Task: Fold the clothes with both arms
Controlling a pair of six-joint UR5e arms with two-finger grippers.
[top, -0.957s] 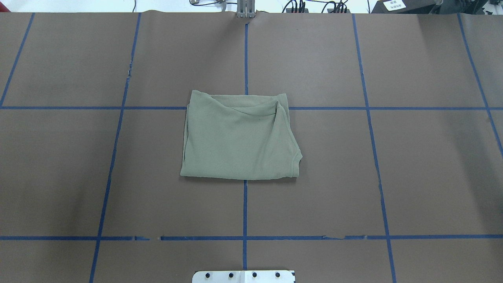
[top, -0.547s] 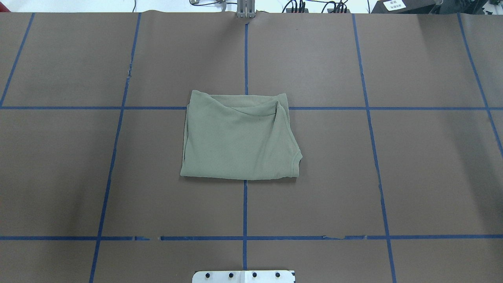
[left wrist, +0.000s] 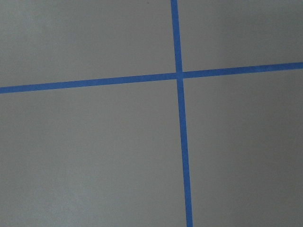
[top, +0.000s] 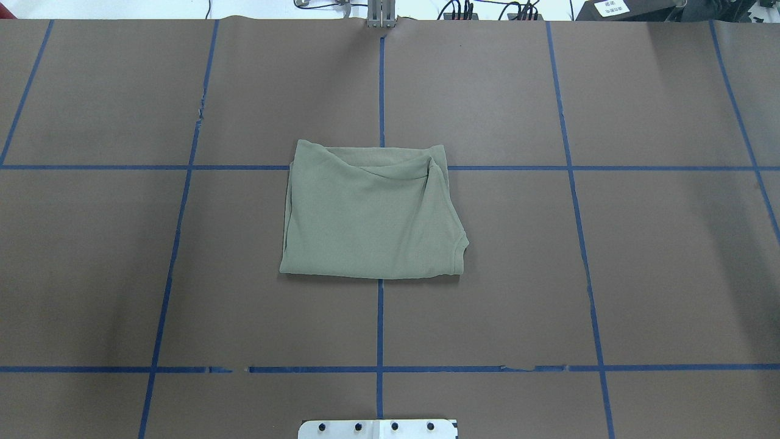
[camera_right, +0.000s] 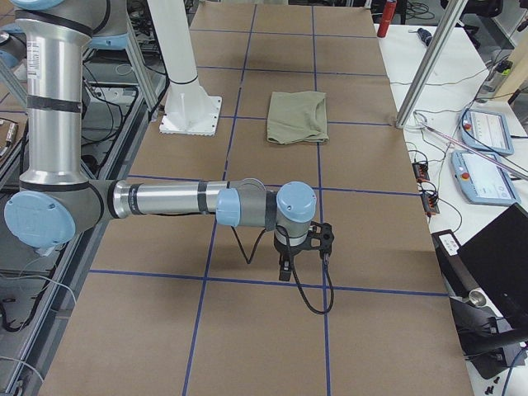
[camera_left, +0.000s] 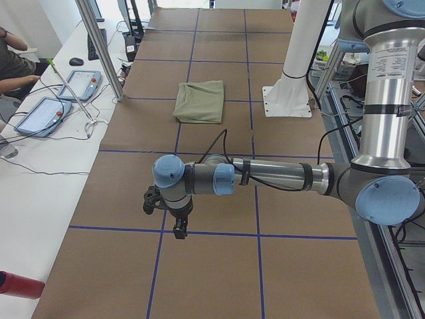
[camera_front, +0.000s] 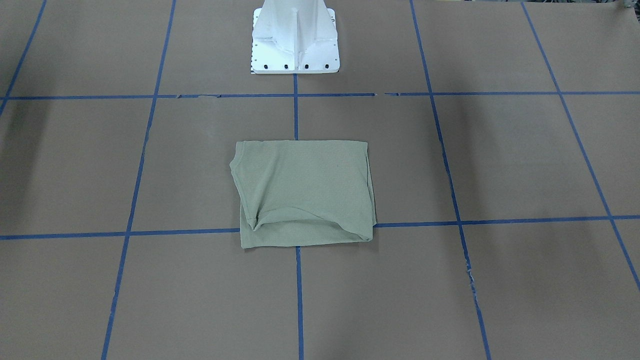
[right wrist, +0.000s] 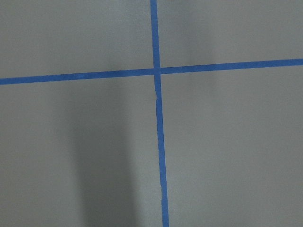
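While left tool and right tool hover clear of the shirt, their gap is indiscernible.

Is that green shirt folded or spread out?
Folded. The shirt lies as a compact rectangle on the table, no sleeves showing, layers overlapping at its far edge.

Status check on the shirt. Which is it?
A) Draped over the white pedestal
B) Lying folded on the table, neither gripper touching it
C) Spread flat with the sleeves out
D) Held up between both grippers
B: the shirt lies as a folded rectangle on the table, while the left gripper and the right gripper hang over bare table well away from it.
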